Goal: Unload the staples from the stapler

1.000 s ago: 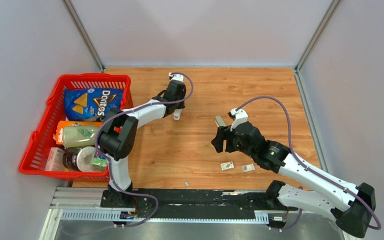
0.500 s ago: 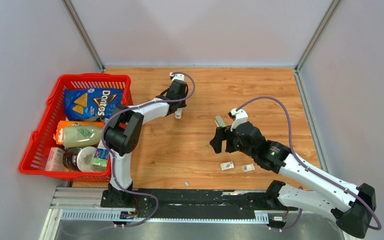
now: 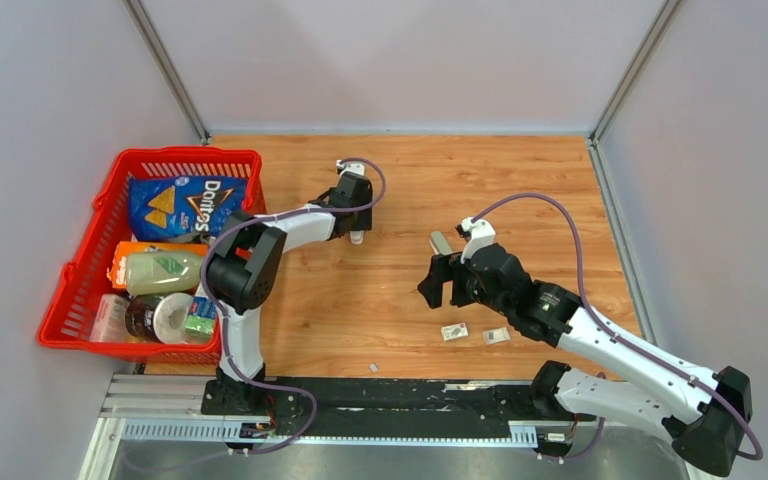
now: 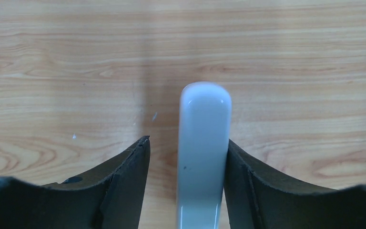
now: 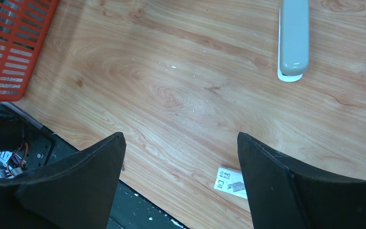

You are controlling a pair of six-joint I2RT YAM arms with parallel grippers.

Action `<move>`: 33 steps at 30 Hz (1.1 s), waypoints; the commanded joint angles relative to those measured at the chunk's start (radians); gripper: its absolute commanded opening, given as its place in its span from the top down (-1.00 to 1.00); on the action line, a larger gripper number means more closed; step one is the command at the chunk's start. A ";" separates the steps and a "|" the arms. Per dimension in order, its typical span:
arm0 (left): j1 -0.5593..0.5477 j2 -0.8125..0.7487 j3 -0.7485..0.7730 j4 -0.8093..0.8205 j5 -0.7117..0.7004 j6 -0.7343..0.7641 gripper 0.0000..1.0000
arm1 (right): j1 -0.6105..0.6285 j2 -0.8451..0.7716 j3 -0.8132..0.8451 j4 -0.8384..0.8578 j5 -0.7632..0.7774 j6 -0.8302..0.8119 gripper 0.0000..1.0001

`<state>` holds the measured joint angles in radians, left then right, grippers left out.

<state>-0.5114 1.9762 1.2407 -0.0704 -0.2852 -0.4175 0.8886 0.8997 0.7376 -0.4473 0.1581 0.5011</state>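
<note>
Set-down step, likely: left gripper [image 4: 187, 140] open around white piece [image 4: 204, 119], not clamping; right gripper [image 5: 181, 136] open, empty. Next: grasp stapler [image 5: 293, 38] squarely.

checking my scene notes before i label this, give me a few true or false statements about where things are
1. The left tool straddles a white stapler. True.
2. The right tool is clamped on the grey stapler. False: it is open and empty, and the grey stapler lies on the table beyond it.
3. A Doritos bag lies in the red basket. True.
4. Both whitish packets are in the basket. False: they lie on the table by the right arm.
</note>
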 commanded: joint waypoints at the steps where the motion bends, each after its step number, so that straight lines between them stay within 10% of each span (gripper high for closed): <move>1: 0.005 -0.138 -0.004 -0.018 -0.002 0.011 -0.28 | 0.000 -0.019 0.049 -0.014 0.021 0.002 -0.81; 10: -0.030 -0.316 0.012 -0.075 0.087 0.042 -0.30 | -0.020 0.019 0.089 -0.103 0.129 0.005 -0.87; 21: -0.142 -0.159 0.224 -0.089 0.379 -0.015 -0.25 | -0.192 0.088 0.091 -0.093 0.084 0.040 -0.68; 25: -0.193 -0.045 0.376 -0.121 0.435 -0.023 -0.19 | -0.223 0.114 0.072 -0.062 0.054 0.047 -0.35; 33: -0.242 0.154 0.568 -0.190 0.494 -0.053 -0.08 | -0.254 0.211 0.037 0.021 0.040 0.074 1.00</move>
<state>-0.7349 2.0621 1.7283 -0.2176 0.1551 -0.4438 0.6514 1.0729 0.7830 -0.5098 0.2016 0.5537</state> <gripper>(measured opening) 0.553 0.088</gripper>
